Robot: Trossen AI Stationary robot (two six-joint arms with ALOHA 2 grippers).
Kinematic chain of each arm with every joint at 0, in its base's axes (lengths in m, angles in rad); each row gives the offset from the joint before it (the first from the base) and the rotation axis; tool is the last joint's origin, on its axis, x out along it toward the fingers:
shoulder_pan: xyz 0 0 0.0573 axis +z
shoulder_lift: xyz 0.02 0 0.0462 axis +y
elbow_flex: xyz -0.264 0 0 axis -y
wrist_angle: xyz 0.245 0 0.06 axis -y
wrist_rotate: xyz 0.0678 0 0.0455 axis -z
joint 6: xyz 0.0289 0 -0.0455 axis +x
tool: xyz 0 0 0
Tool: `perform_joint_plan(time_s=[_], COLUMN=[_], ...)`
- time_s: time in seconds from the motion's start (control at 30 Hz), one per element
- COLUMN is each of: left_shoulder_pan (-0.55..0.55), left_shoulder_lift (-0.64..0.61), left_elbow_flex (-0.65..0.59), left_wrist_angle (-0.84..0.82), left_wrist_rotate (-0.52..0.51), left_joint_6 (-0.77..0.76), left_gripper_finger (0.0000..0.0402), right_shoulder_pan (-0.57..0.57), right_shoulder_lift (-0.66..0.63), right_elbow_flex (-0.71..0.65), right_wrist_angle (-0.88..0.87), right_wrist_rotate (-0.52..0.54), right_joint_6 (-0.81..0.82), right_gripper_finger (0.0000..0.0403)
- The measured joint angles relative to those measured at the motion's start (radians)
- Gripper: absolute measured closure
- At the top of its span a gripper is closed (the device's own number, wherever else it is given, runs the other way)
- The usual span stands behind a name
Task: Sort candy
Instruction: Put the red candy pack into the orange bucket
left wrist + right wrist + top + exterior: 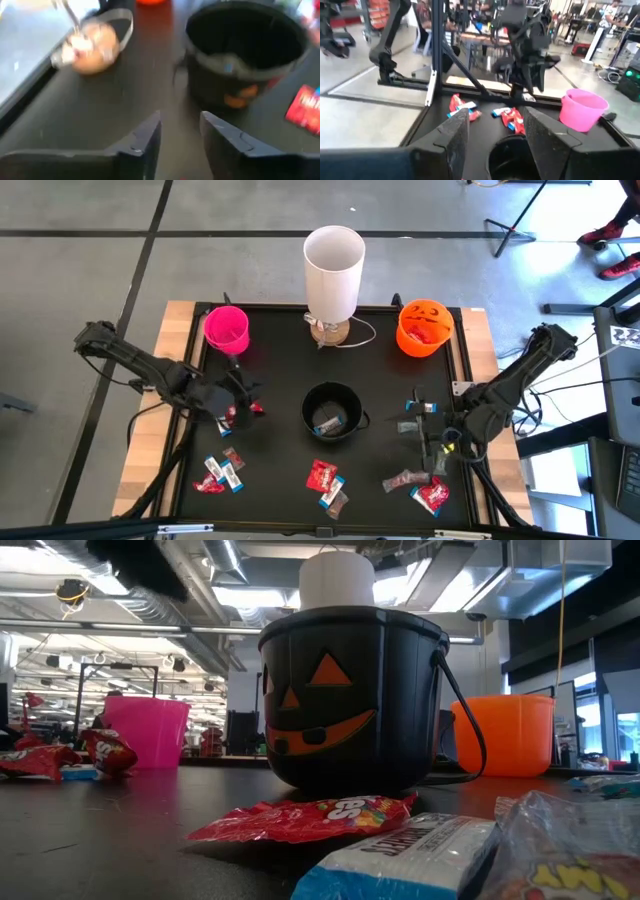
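Small wrapped candy lies along the near part of the black mat: red packets [322,473] [432,495], blue-and-white bars [230,475] and brownish wrappers [400,480]. In the low view a red packet [300,818] and a blue-and-white bar [400,860] lie before the black pumpkin bucket [350,700]. Some candy lies inside that bucket [328,423]. My left gripper [243,392] [180,135] is open and empty, left of the bucket, beside two red packets [236,415]. My right gripper [428,425] [497,135] is open and empty, right of the bucket, pointing across it.
A pink cup [227,328] stands at the far left and an orange pumpkin bucket [424,328] at the far right. A tall white cylinder [333,265] on a round wooden base [328,332] stands at the far middle. More candy [412,418] lies by my right gripper.
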State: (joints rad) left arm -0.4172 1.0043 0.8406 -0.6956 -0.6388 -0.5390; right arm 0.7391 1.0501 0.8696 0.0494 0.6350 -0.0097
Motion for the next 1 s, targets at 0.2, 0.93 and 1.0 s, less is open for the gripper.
perform_joint_plan(time_s=[0.2,0.93,1.0], left_shoulder_pan=[-0.032,-0.033,-0.033], left_shoulder_lift=[0.074,0.325,0.351], left_elbow_flex=[0.0,-0.001,-0.001], left_wrist_angle=[-0.069,-0.168,-0.168], left_wrist_rotate=[0.04,0.183,0.189], left_joint_6=[-0.062,-0.089,-0.088], left_gripper_finger=[0.0241,0.0174,0.0168], right_shoulder_pan=[-0.02,-0.039,-0.039], right_shoulder_lift=[-0.096,-0.269,-0.269], right_elbow_flex=[-0.183,-0.408,-0.408], right_wrist_angle=[0.121,0.132,0.132], right_wrist_rotate=[0.007,0.098,0.098], right_joint_6=[0.039,0.21,0.211], right_gripper_finger=[0.0217,0.0217,0.0217])
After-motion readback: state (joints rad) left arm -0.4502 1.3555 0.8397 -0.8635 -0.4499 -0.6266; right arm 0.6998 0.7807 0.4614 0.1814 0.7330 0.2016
